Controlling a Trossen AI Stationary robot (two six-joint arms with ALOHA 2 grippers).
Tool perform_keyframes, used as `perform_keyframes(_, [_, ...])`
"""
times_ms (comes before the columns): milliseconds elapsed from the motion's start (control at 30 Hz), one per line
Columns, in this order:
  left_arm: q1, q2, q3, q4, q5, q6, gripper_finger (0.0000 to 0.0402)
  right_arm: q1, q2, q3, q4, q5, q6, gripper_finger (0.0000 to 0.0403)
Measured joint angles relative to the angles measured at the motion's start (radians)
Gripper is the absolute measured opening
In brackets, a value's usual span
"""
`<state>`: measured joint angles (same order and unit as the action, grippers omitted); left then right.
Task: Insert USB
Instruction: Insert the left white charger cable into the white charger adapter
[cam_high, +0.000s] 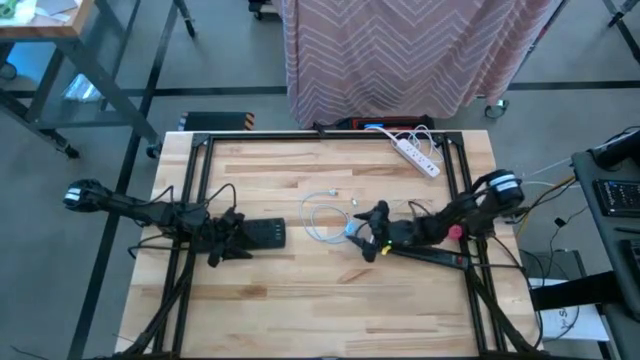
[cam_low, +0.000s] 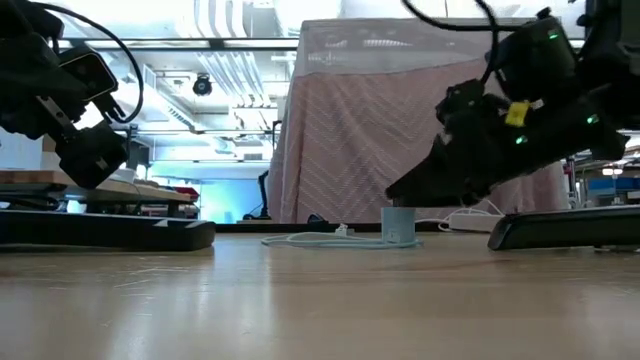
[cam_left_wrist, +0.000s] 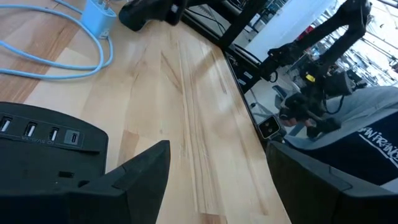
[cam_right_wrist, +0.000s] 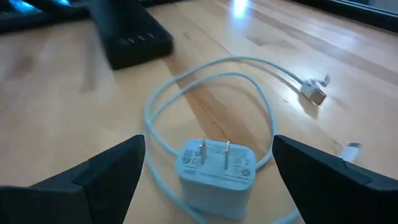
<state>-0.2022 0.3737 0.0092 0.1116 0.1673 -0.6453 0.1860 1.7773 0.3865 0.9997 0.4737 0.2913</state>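
A black USB hub (cam_high: 266, 234) lies flat on the table left of centre, its ports (cam_left_wrist: 38, 132) showing in the left wrist view. My left gripper (cam_high: 235, 243) is part open well above it (cam_left_wrist: 217, 149). A white cable (cam_high: 322, 216) lies coiled at the middle, with its USB plug (cam_right_wrist: 314, 93) loose on the wood. The cable's pale charger block (cam_right_wrist: 217, 167) stands prongs up. My right gripper (cam_right_wrist: 208, 142) is open with one finger on either side of the block, apart from it (cam_high: 365, 238). My left gripper has one finger (cam_left_wrist: 140, 174) above the hub's end (cam_left_wrist: 87, 155), not touching it. The hub lies flat on the table, outside the gap between the fingers.
A white power strip (cam_high: 417, 155) lies at the far right of the table. A dark flat bar (cam_high: 432, 257) lies under my right arm. Black frame rails (cam_high: 205, 190) run along the table's sides. Bare wood (cam_high: 320, 300) spreads along the near edge.
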Motion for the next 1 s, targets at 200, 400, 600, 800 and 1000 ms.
perform_keyframes(200, [0.0, 0.0, 0.0, 0.0, 0.0, 0.0, 0.0254, 0.002, 0.093, 0.066, -0.081, 0.123, 0.046, 0.0336])
perform_keyframes(400, [0.0, 0.0, 0.0, 0.0, 0.0, 0.0, 0.0254, 0.006, 0.098, 0.061, -0.129, 0.132, 0.132, 0.0311])
perform_keyframes(600, [0.0, 0.0, 0.0, 0.0, 0.0, 0.0, 0.0254, 0.008, 0.101, 0.061, -0.156, 0.14, 0.161, 0.0242])
perform_keyframes(800, [0.0, 0.0, 0.0, 0.0, 0.0, 0.0, 0.0254, 0.015, 0.07, 0.062, -0.165, 0.11, 0.165, 0.0171])
perform_keyframes(1000, [0.0, 0.0, 0.0, 0.0, 0.0, 0.0, 0.0254, 0.011, -0.06, 0.066, -0.182, 0.048, 0.077, 0.0171])
